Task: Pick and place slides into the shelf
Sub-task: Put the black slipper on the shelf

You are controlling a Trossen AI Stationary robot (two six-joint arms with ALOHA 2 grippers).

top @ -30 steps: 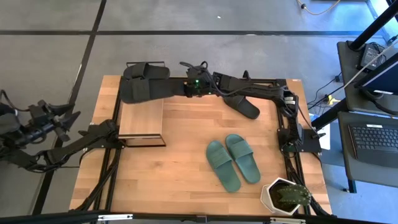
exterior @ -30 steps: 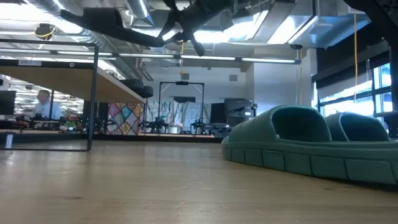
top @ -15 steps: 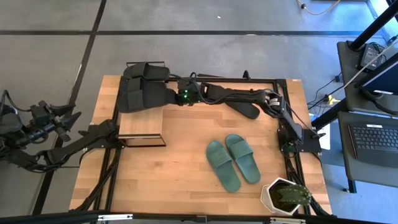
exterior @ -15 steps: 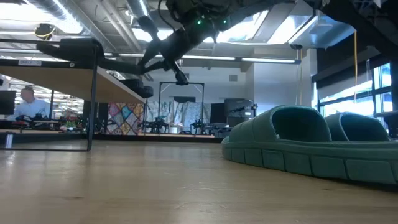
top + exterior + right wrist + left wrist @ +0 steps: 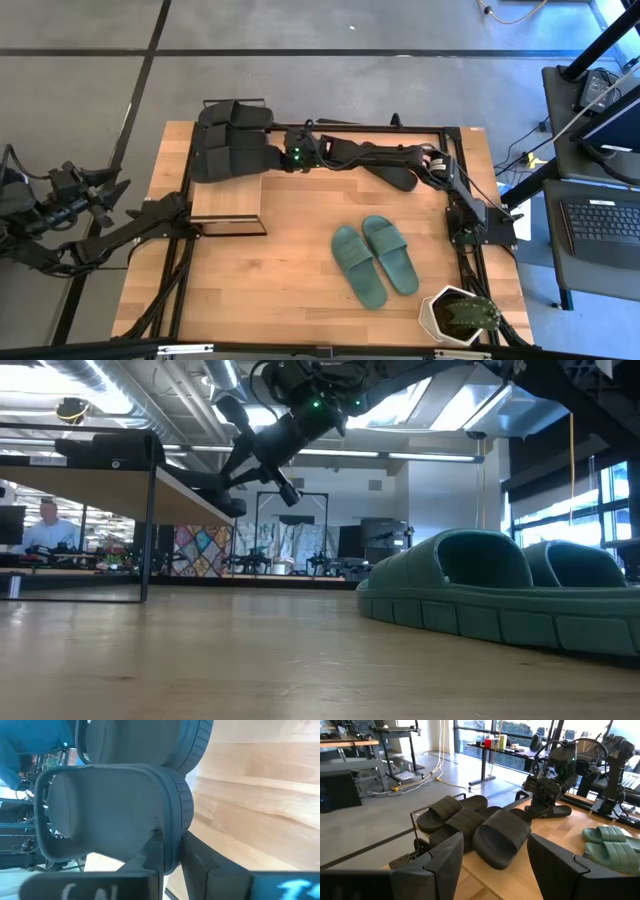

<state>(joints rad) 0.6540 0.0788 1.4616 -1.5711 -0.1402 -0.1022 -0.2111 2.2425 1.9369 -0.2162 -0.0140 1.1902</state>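
The right gripper grips a black slide with clenched fingers over the shelf at the table's ten o'clock, two black slides beyond it, the teal pair at four o'clock, while the left gripper waits at nine o'clock, fingers spread.

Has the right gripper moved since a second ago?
Yes. In the high view the right gripper, shut on a black slide, has moved lower at the shelf.

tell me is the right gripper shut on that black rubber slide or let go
Shut on it. The right gripper pinches the black rubber slide's edge between its fingers, at the wooden-topped shelf, beside other black slides.
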